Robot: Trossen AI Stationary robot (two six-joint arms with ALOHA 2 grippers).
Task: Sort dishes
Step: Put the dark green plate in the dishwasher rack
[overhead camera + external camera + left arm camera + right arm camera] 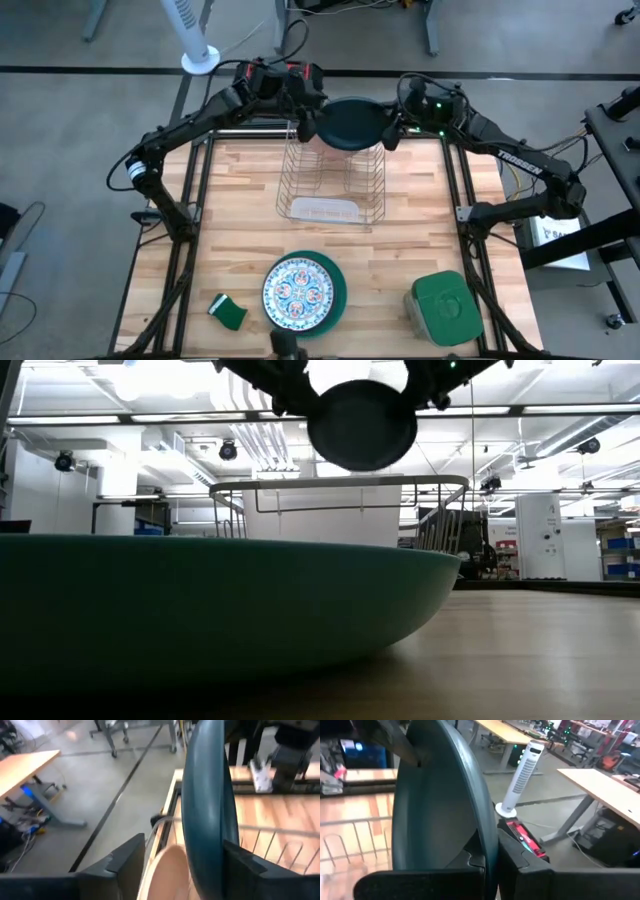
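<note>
Dark teal round plate [352, 122] is held on edge above the far end of the wire dish rack [331, 180], between both grippers. Right gripper [490, 857] is pinched onto its rim; left gripper [182, 862] is spread, the rim sitting between its fingers, apparently loose. Plate faces lie roughly across the rack's slots, straight below. A salmon-pink plate [167, 872] seems already racked. Patterned white plate [297, 291] is stacked on the bright teal-green plate [335, 290] near the front edge.

Even overhead room light; bright ceiling fixtures [150, 385] glare in low view. Near bright teal-green round plate [200, 610] blurred, shadowed beneath. Raised dark teal round plate [362, 425] silhouetted against lights. Both wrist views soft, motion-blurred. Light wooden tabletop [240, 200] evenly lit, shadows faint.
</note>
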